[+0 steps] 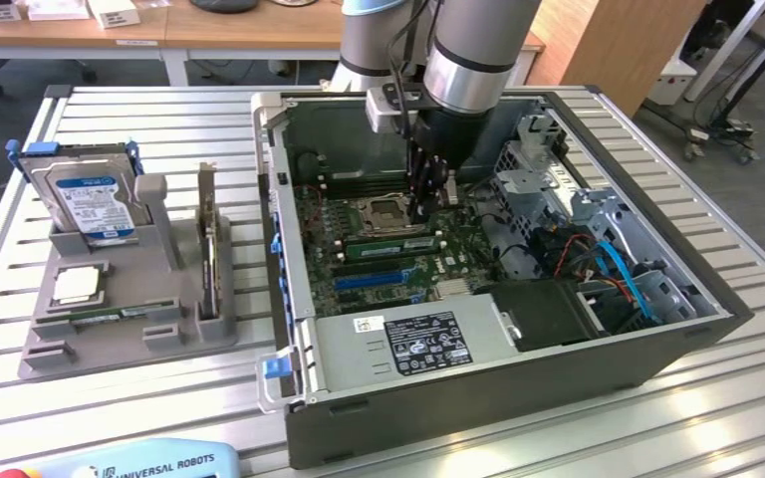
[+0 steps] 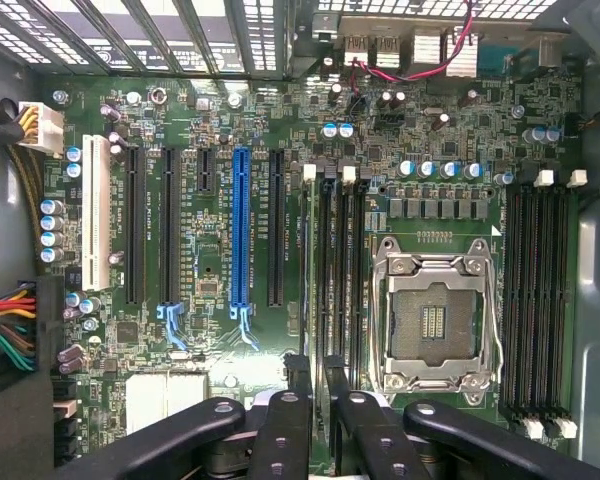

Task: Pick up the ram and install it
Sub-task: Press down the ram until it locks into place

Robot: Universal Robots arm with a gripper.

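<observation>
The tool (image 1: 422,204) holds nothing, fingers slightly open, low over the motherboard (image 2: 230,120) slots beside the CPU socket (image 2: 435,320).

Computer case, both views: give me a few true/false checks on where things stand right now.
1. The CPU socket is empty. True.
2. The hard drive is mounted inside the computer case. False: it stands in the grey holder outside the case, on the exterior view's left.
3. The end effector is down inside the open case, over the motherboard. True.
4. The blue expansion slot has a card seated in it. False: the slot is empty.
</observation>
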